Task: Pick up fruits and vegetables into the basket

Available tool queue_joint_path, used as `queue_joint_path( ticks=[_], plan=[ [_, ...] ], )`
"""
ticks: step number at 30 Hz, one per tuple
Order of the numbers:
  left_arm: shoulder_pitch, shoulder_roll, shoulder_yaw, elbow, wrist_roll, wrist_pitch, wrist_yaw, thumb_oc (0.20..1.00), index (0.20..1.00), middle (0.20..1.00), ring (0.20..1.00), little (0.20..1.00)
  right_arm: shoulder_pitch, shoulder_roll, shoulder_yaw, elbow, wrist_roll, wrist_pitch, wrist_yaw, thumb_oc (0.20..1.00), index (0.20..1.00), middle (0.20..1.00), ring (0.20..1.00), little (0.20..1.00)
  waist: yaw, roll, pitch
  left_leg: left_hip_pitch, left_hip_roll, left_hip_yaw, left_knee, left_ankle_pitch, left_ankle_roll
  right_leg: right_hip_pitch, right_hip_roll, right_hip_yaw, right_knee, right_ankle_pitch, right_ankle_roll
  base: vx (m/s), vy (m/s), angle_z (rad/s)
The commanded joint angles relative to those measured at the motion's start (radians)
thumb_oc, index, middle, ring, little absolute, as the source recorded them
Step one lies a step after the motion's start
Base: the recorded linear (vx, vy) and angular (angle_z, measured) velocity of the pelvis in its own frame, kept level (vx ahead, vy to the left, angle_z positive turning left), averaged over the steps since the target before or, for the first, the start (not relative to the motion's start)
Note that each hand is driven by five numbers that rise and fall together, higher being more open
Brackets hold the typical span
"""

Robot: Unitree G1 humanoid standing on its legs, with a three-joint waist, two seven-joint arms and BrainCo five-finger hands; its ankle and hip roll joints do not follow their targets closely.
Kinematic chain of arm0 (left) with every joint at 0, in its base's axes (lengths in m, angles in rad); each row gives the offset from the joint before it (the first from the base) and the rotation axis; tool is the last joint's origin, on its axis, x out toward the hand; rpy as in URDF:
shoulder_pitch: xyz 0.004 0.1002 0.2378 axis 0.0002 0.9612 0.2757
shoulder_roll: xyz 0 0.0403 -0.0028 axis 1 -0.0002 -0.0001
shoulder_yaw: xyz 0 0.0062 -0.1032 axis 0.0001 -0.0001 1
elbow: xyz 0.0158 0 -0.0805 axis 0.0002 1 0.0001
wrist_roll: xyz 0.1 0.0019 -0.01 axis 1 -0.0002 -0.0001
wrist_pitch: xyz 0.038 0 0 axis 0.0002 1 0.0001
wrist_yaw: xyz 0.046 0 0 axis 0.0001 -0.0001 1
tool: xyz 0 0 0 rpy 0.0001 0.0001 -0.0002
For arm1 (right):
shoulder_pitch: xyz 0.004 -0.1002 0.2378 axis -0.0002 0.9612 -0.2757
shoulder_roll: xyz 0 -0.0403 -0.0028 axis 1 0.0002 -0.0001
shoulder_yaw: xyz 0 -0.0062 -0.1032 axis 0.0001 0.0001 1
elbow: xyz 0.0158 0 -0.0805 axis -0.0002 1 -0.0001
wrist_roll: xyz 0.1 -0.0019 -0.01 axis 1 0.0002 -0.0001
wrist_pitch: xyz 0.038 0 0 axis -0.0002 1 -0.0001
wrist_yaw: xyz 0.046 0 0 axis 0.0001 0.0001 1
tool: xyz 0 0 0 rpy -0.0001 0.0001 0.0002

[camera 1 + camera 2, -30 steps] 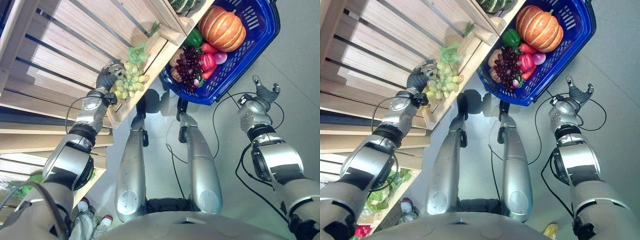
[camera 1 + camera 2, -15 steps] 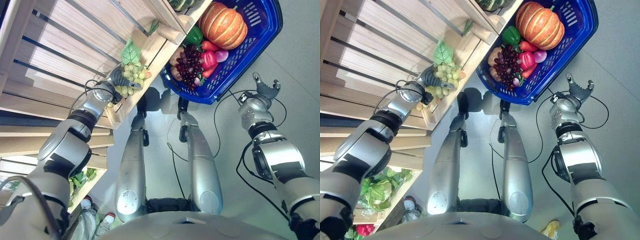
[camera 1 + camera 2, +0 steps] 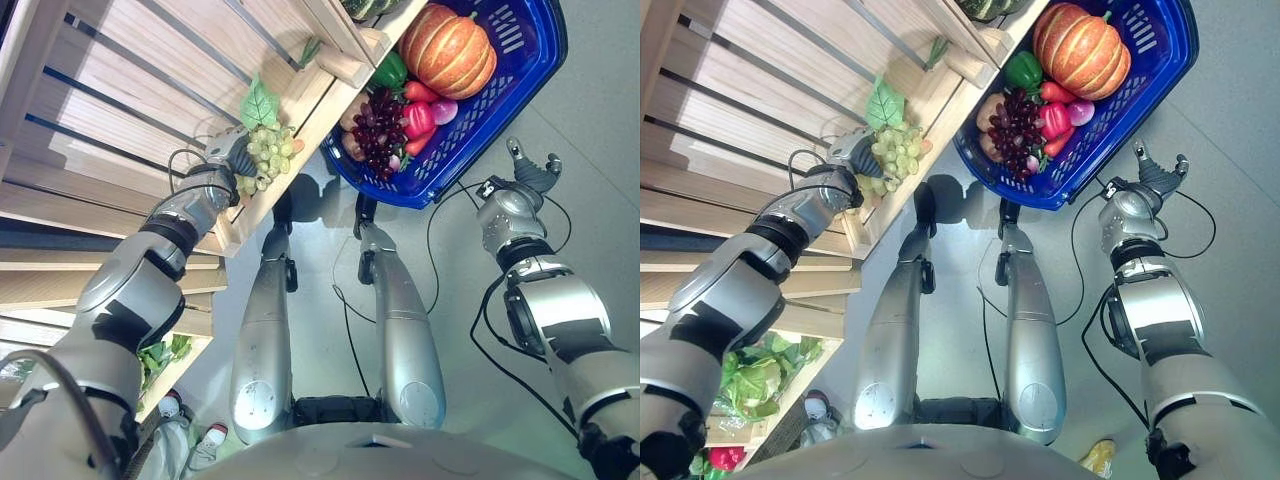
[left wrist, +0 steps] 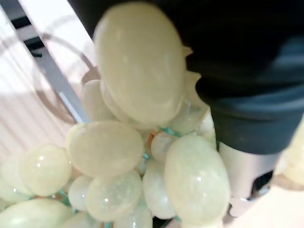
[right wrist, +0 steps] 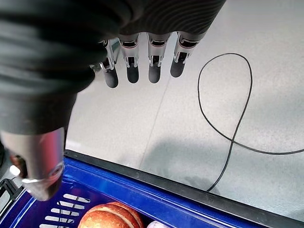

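Green grapes with one green leaf sit at the front lip of the wooden crate shelf, about 10 o'clock in the head views. Left hand is right against the bunch on its 9 o'clock side; left wrist view has grapes pressed close to the dark cover, fingers hidden, so can't tell if it's clamped or loose. Blue basket at 1 o'clock on the floor, holding a pumpkin, dark grapes, green pepper, red peppers. Right hand at 3 o'clock, just off the basket's rim, fingers straight and spread, holding nothing.
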State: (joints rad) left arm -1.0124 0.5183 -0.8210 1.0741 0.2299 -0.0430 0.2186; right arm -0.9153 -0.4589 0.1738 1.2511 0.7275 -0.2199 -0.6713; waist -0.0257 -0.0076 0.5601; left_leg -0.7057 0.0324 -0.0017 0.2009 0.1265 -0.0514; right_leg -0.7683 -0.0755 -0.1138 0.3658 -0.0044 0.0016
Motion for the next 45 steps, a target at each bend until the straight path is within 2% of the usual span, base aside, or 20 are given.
queue_joint_path(
  ticks=[1, 3, 10, 16, 20, 22, 23, 30, 31, 33, 39, 45],
  plan=[
    [0.081, -0.039, 0.026, 0.064, 0.065, 0.039, 0.029, 0.959, 0.959, 0.959, 0.959, 0.959, 0.045, -0.045, 0.016, 0.008, 0.020, -0.036, -0.024, 1.000, 1.000, 1.000, 1.000, 1.000, 0.005, 0.013, -0.040, -0.003, -0.044, 0.029, 0.087, -0.114, 0.004, 0.037, 0.039, -0.014, -0.040, 0.035, 0.081, 0.00, 0.000, 0.00],
    [0.083, -0.045, 0.022, 0.068, 0.067, 0.032, 0.026, 0.200, 0.200, 0.200, 0.200, 0.200, 0.051, -0.043, 0.010, 0.008, 0.019, -0.039, -0.022, 1.000, 1.000, 1.000, 1.000, 1.000, 0.004, 0.013, -0.040, -0.003, -0.044, 0.029, 0.085, -0.113, 0.004, 0.038, 0.040, -0.014, -0.040, 0.035, 0.081, 0.00, 0.000, 0.00],
    [0.098, -0.057, 0.043, 0.074, 0.017, -0.001, 0.020, 0.200, 0.200, 0.200, 0.200, 0.200, 0.056, -0.037, 0.004, 0.012, 0.015, -0.045, -0.018, 1.000, 1.000, 1.000, 1.000, 1.000, 0.005, 0.011, -0.040, -0.003, -0.045, 0.029, 0.086, -0.115, 0.004, 0.037, 0.041, -0.017, -0.040, 0.037, 0.081, 0.00, 0.000, 0.00],
    [0.122, -0.081, 0.110, 0.078, -0.210, -0.072, -0.015, 0.200, 0.200, 0.200, 0.200, 0.200, 0.062, -0.022, 0.000, 0.005, 0.007, -0.047, -0.030, 1.000, 1.000, 1.000, 1.000, 1.000, 0.006, 0.009, -0.040, -0.003, -0.046, 0.026, 0.088, -0.115, 0.007, 0.035, 0.045, -0.012, -0.036, 0.037, 0.080, 0.00, 0.000, 0.00],
    [0.147, -0.094, 0.158, 0.072, -0.298, -0.123, -0.038, 0.200, 0.200, 0.200, 0.200, 0.200, 0.073, -0.013, -0.008, -0.006, 0.001, -0.047, -0.036, 1.000, 1.000, 1.000, 1.000, 1.000, 0.008, 0.006, -0.040, -0.006, -0.047, 0.023, 0.092, -0.116, 0.008, 0.034, 0.046, -0.013, -0.035, 0.038, 0.080, 0.00, 0.000, 0.00],
    [0.151, -0.096, 0.175, 0.062, -0.385, -0.141, -0.076, 0.200, 0.200, 0.200, 0.200, 0.200, 0.073, -0.011, -0.009, -0.010, -0.002, -0.042, -0.039, 1.000, 1.000, 1.000, 1.000, 1.000, 0.008, 0.005, -0.040, -0.006, -0.046, 0.022, 0.092, -0.116, 0.007, 0.034, 0.047, -0.011, -0.034, 0.039, 0.080, 0.00, 0.000, 0.00],
    [0.157, -0.099, 0.205, 0.050, -0.482, -0.164, -0.134, 0.200, 0.200, 0.200, 0.200, 0.200, 0.073, -0.011, -0.012, -0.016, -0.005, -0.035, -0.042, 1.000, 1.000, 1.000, 1.000, 1.000, 0.009, 0.006, -0.040, -0.003, -0.046, 0.021, 0.089, -0.115, 0.009, 0.035, 0.049, -0.009, -0.033, 0.037, 0.079, 0.00, 0.000, 0.00],
    [0.224, -0.106, 0.374, -0.097, -1.019, -0.277, -0.375, 0.200, 0.200, 0.200, 0.200, 0.200, 0.121, -0.006, -0.046, -0.063, -0.043, -0.033, -0.048, 1.000, 1.000, 1.000, 1.000, 1.000, 0.011, 0.011, -0.040, 0.007, -0.049, 0.016, 0.088, -0.118, 0.011, 0.037, 0.053, -0.003, -0.020, 0.030, 0.077, 0.00, 0.000, 0.00],
    [0.230, -0.108, 0.391, -0.114, -1.034, -0.279, -0.382, 0.200, 0.200, 0.200, 0.200, 0.200, 0.125, -0.006, -0.050, -0.065, -0.046, -0.033, -0.047, 1.000, 1.000, 1.000, 1.000, 1.000, 0.012, 0.012, -0.040, 0.008, -0.049, 0.016, 0.088, -0.120, 0.012, 0.038, 0.053, -0.003, -0.019, 0.029, 0.077, 0.00, 0.000, 0.00],
    [0.254, -0.109, 0.445, -0.167, -1.170, -0.308, -0.457, 0.200, 0.200, 0.200, 0.200, 0.200, 0.142, -0.004, -0.062, -0.065, -0.062, -0.050, -0.037, 1.000, 1.000, 1.000, 1.000, 1.000, 0.015, 0.017, -0.040, 0.012, -0.051, 0.012, 0.089, -0.122, 0.012, 0.041, 0.050, -0.002, -0.013, 0.023, 0.076, 0.01, 0.037, 0.03],
    [0.266, -0.113, 0.533, -0.240, -1.385, -0.331, -0.579, 0.200, 0.200, 0.200, 0.200, 0.200, 0.147, -0.009, -0.065, -0.082, -0.105, -0.046, -0.040, 1.000, 1.000, 1.000, 1.000, 1.000, 0.021, 0.021, -0.040, 0.026, -0.054, 0.005, 0.085, -0.123, 0.011, 0.056, 0.045, -0.004, -0.013, 0.014, 0.075, 0.00, 0.000, 0.00],
    [0.254, -0.114, 0.584, -0.303, -1.525, -0.324, -0.660, 0.200, 0.200, 0.200, 0.200, 0.200, 0.146, -0.022, -0.039, -0.144, -0.186, -0.066, -0.028, 1.000, 1.000, 1.000, 1.000, 1.000, 0.016, 0.025, -0.040, 0.035, -0.053, 0.007, 0.077, -0.122, 0.009, 0.065, 0.041, -0.005, -0.017, 0.007, 0.073, -0.01, 0.014, -0.02]
  ],
)
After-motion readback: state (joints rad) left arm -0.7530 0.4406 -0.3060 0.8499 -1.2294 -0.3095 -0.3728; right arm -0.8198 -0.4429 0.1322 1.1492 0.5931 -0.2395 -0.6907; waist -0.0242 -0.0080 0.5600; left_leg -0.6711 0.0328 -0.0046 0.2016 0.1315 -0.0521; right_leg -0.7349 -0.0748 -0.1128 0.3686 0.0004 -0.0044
